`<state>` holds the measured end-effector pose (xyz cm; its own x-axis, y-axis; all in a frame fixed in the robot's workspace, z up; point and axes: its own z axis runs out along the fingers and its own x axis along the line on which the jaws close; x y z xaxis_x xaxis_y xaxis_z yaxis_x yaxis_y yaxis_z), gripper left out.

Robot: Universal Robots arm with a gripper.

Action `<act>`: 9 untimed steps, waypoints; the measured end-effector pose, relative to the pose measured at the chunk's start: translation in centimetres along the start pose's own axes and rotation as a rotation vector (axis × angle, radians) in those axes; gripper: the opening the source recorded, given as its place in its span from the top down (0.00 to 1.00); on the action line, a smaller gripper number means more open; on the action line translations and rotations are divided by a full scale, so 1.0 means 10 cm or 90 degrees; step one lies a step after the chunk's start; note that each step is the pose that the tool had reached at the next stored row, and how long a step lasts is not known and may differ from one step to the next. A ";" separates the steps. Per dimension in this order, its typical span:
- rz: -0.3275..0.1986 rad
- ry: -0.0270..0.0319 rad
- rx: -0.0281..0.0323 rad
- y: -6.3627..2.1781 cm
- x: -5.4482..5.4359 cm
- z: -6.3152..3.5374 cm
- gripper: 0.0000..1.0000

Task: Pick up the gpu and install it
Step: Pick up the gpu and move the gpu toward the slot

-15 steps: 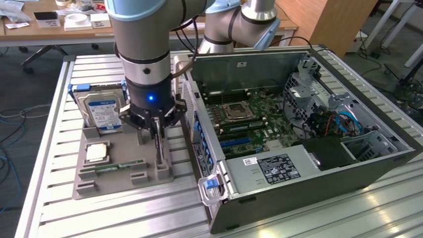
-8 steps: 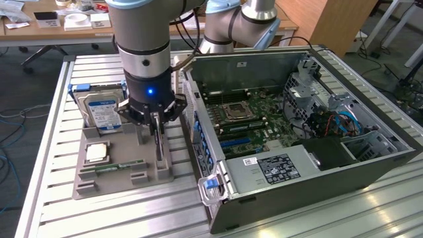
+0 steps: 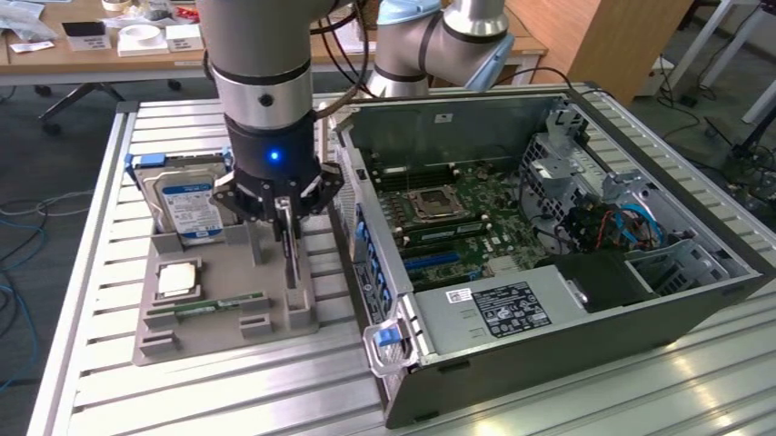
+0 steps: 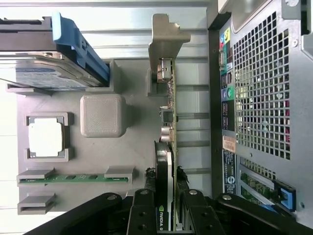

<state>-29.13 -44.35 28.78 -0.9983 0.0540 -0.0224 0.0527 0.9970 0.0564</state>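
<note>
The claw (image 4: 165, 182) stands mostly closed, with 1 finger on each side of the graphics card (image 3: 290, 263). In the wrist view its pads (image 4: 148, 172) look to lie against both flat faces, so I judge that it has hold of the card, though how firmly is not clear.

The card hangs on edge above the grey tray (image 3: 218, 334). It is directly below the claw and runs lengthwise between the fingers. Its metal end bracket is clear of the tray's upright post (image 4: 166, 36), so it appears already lifted out. The tray lies on the desk (image 3: 182, 400), just beside the open computer case (image 3: 582, 336).

To do this step well, the grip should sit square on the cooler face and the board face, not on loose parts. The lift should go on straight up from the tray's slots, so that the bracket stays free without catching. The card is thin and tall, so any tilt could knock it against the post.

The hard drive (image 3: 188, 204), the processor chip (image 3: 178, 279) and the memory stick (image 3: 218, 304) share the tray, apart from the claw.
</note>
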 end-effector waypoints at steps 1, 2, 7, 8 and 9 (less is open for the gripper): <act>0.000 0.0000 0.0000 0.001 0.00 -0.022 0.73; 0.000 0.0000 0.0000 0.002 0.00 -0.041 0.73; 0.000 0.0000 0.0000 0.007 0.00 -0.123 0.73; 0.000 0.0000 0.0000 0.007 0.00 -0.127 0.73; 0.000 0.0000 0.0000 0.018 -0.01 -0.314 0.73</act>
<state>-29.13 -44.35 31.93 -0.9983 0.0540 -0.0224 0.0527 0.9970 0.0564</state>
